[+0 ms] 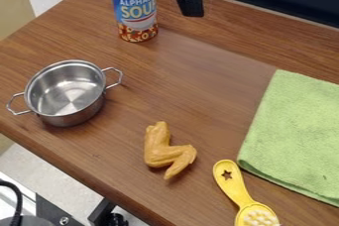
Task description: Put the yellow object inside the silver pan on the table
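Nearest me, one yellow brush (238, 190), star-cut handle, bristles up, on the table (192, 81). Next, one toy chicken wing (161, 151), orange-yellow, lying between brush and pan. I judge the brush the likelier "yellow object", though the wing could qualify. One green towel (295, 133), spread at right. One silver pan (74, 117), two-handled, upright, at left; neither candidate is inside. Farther, one soup can (136, 9), standing. Beside it, my hand (192, 11), at the far edge; opening and grip, cannot tell. Outstanding: pick-up, carry, placement.
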You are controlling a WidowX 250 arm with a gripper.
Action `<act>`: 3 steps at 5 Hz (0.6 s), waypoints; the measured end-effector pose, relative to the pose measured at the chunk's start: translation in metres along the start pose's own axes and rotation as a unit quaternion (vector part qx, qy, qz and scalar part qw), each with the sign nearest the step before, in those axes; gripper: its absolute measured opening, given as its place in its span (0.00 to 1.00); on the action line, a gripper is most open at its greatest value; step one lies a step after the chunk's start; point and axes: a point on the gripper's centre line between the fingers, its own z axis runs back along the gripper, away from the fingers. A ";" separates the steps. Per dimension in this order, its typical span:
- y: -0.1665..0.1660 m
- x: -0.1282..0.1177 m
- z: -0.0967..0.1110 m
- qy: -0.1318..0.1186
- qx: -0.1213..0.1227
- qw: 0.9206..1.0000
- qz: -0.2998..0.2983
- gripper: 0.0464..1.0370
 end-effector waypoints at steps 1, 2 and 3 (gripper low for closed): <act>0.004 0.001 -0.011 0.000 0.016 1.000 0.001 0.96; 0.017 0.005 -0.020 -0.027 0.030 0.997 -0.068 0.96; 0.032 0.009 -0.014 -0.041 0.031 0.986 -0.161 0.96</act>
